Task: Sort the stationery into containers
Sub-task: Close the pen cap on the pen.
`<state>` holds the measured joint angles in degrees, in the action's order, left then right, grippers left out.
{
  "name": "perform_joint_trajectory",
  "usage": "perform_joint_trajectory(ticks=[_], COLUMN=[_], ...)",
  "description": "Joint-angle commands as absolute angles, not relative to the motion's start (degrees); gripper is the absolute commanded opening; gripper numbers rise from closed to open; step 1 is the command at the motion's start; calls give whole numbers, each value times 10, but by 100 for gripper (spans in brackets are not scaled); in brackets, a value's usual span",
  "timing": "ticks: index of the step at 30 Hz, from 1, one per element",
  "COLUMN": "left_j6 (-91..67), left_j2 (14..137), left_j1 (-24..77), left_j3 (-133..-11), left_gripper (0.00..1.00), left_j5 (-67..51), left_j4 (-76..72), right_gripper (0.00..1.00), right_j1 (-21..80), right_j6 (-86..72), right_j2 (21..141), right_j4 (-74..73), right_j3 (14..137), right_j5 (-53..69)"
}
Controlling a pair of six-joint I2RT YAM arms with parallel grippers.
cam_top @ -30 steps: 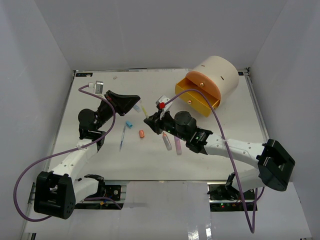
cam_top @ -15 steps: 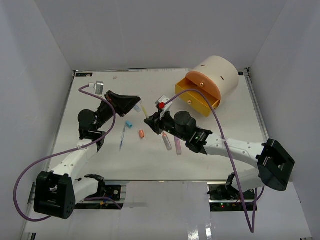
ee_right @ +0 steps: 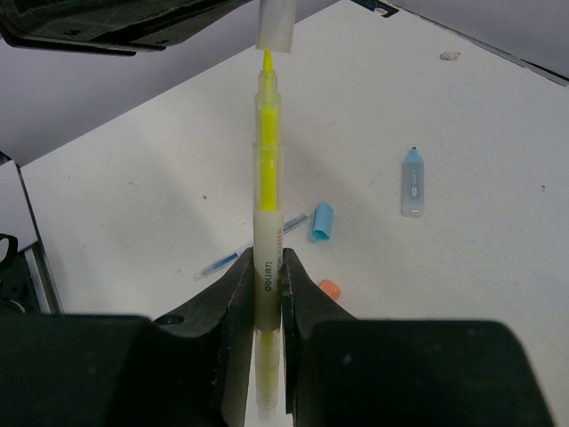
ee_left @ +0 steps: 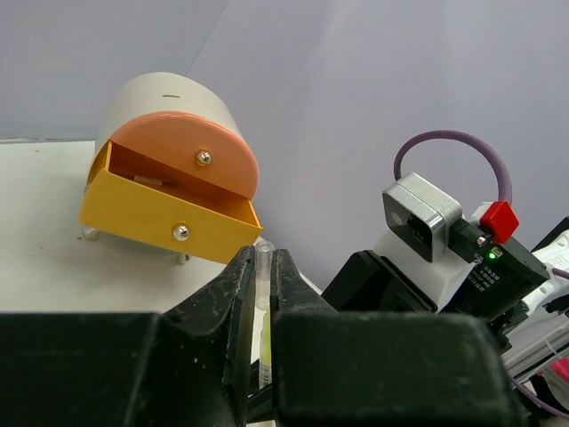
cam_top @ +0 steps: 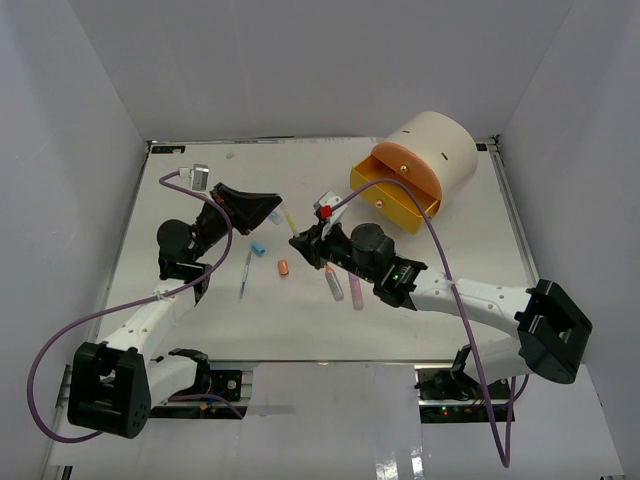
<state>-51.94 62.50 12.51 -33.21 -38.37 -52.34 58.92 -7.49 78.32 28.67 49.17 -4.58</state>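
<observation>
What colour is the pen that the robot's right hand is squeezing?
Yellow. The highlighter in the right gripper shows best in the right wrist view.

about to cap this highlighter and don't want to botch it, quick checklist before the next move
1. Right pincer shut on the slim yellow highlighter: ok.
2. Left pincer shut on the small clear plastic cap: ok.
3. Cap mouth in line with the highlighter's bare tip: ok in the right wrist view; the tip sits just below it.
4. Cap seated on the tip: not ok, a gap shows.
5. Cap belongs to this highlighter: cannot tell.
6. Yellow drawer pulled open for drop-off: ok.
</observation>
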Motion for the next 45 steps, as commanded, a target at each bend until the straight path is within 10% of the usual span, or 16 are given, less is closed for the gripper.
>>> perform_joint_trajectory(ticks=[1, 45], left_j6=[-517, -506], left_j2=[621, 641], left_j1=[126, 171], left_j3=[-330, -317], left_gripper=[0, 2], left_j5=[-384, -400], left_j4=[-535, -570], right_gripper=[8, 8], right_j1=[592, 584], right_j6=[-77, -61], right_j2=[767, 748], right_j4=[325, 372], right_j3=[490, 507], right_j5=[-55, -73])
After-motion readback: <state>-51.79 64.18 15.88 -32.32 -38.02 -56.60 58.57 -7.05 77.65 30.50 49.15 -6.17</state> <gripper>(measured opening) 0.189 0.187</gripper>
